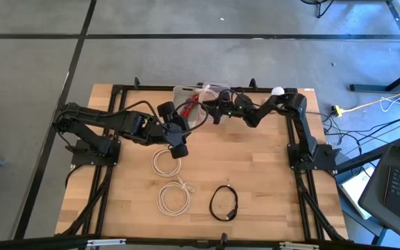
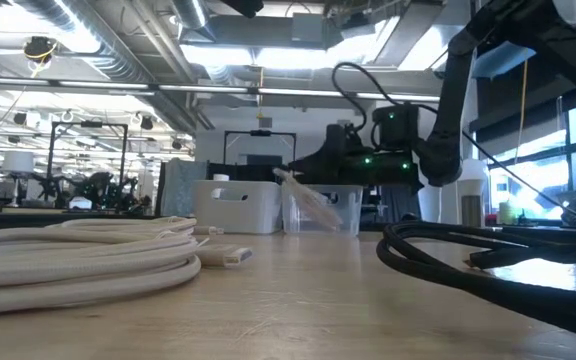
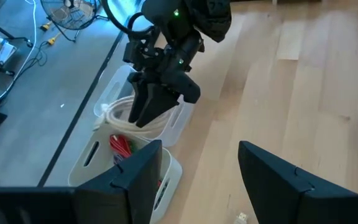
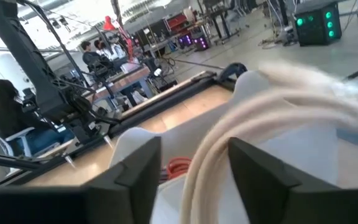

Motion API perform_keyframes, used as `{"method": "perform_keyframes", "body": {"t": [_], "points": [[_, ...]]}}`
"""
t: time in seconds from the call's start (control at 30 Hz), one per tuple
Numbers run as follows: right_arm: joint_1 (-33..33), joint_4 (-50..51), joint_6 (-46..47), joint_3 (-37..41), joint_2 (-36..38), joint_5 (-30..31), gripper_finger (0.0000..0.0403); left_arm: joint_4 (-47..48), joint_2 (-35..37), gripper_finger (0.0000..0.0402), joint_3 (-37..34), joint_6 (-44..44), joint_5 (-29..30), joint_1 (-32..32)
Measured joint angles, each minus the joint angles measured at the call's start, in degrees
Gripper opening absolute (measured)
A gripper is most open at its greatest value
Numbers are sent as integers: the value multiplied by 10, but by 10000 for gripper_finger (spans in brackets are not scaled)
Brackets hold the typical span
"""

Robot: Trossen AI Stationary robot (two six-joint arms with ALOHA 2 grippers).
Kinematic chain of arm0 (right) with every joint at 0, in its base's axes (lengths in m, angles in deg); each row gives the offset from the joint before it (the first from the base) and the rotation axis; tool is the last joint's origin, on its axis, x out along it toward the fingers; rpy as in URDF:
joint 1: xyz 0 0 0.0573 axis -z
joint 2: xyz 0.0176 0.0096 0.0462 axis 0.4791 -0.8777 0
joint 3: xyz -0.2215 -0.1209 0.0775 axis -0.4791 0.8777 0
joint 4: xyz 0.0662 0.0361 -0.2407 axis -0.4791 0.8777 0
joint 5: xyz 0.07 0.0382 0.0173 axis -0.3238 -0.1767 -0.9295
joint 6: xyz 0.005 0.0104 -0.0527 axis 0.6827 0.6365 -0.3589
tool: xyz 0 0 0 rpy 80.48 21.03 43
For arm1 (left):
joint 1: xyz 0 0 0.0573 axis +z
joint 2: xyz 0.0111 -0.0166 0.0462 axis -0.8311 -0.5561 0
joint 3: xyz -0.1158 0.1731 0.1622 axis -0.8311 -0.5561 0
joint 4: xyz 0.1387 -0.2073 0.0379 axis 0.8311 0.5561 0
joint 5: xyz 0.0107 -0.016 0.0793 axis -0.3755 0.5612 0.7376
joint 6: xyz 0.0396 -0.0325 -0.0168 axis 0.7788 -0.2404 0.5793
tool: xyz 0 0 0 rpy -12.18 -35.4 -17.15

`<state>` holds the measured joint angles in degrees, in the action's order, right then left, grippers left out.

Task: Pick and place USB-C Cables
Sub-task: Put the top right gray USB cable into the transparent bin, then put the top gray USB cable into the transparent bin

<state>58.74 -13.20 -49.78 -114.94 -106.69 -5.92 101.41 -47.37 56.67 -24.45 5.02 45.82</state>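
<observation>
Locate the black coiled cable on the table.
In the high view the black coiled cable lies on the table's near edge, right of the nearest cream-white coil, away from both arms.

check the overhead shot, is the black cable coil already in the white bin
No. In the high view the black cable coil lies on the bare wooden table near its front edge, far from the white bin at the back.

No readable text, labels, brands or numbers anywhere in view.
</observation>
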Motion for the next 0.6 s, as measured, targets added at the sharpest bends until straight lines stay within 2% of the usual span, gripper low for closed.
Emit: {"method": "perform_keyframes", "body": {"t": [0.1,0.2,0.27,0.6], "points": [[0,-13,1,0,0,-2,222,0,0,207,0,0,0,0],[0,-67,21,0,0,-33,228,0,0,207,0,0,0,0],[0,-117,48,0,1,-64,222,0,0,207,0,0,-3,0],[-4,-119,61,1,143,-232,167,4,0,207,0,-14,-23,0]]}}
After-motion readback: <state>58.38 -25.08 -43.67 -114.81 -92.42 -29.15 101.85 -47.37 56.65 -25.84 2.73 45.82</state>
